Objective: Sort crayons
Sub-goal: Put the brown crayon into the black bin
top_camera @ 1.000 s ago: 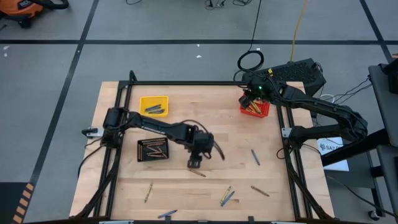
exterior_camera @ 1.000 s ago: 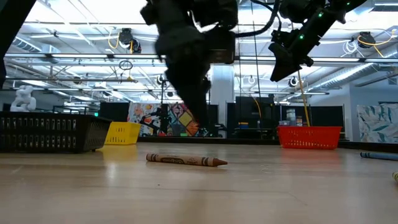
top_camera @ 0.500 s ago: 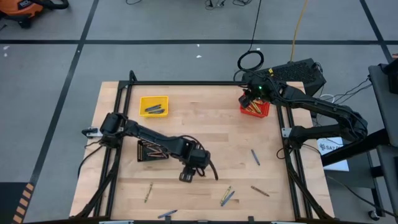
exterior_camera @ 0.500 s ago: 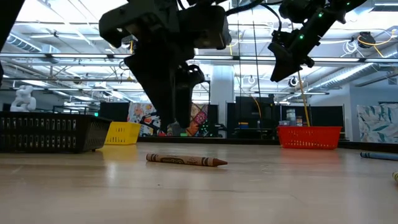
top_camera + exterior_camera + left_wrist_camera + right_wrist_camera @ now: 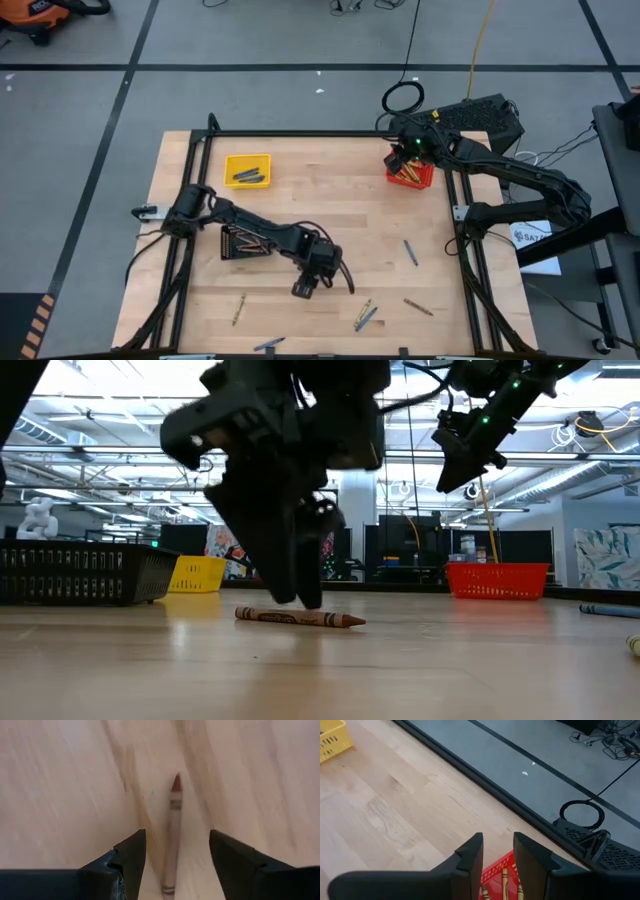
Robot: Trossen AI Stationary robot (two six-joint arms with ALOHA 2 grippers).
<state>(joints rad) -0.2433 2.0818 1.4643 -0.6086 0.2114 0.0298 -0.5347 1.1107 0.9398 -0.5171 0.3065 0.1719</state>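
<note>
Dark fingers (image 5: 131, 855) of the left gripper (image 5: 176, 862) are spread wide, one on each side of a brown crayon (image 5: 172, 827) that lies flat on the wooden table (image 5: 330, 215); in the low view the tips are seen down at the crayon (image 5: 300, 618), though contact cannot be made out. That gripper (image 5: 305, 288) is placed near the middle of the table's front half. Just beside the arm, on its left, a black mesh basket (image 5: 246, 241) is set, and crayons are seen lying in it. A yellow basket (image 5: 248, 169) is set toward the far left part of the table, with a few dark crayons inside. At the far right corner a red basket (image 5: 411, 173) is found, holding yellowish sticks (image 5: 503, 881), and the right gripper (image 5: 404, 156) is held above it with its fingers (image 5: 470, 857) parted by a narrow gap and nothing seen between them. Loose crayons are scattered on the front of the table: a blue one (image 5: 410, 251) to the right, a tan one (image 5: 418, 307), a blue and yellow-green cluster (image 5: 364, 315), a yellow-green one (image 5: 239, 308) on the left, and a blue one (image 5: 268, 345) at the front edge.
</note>
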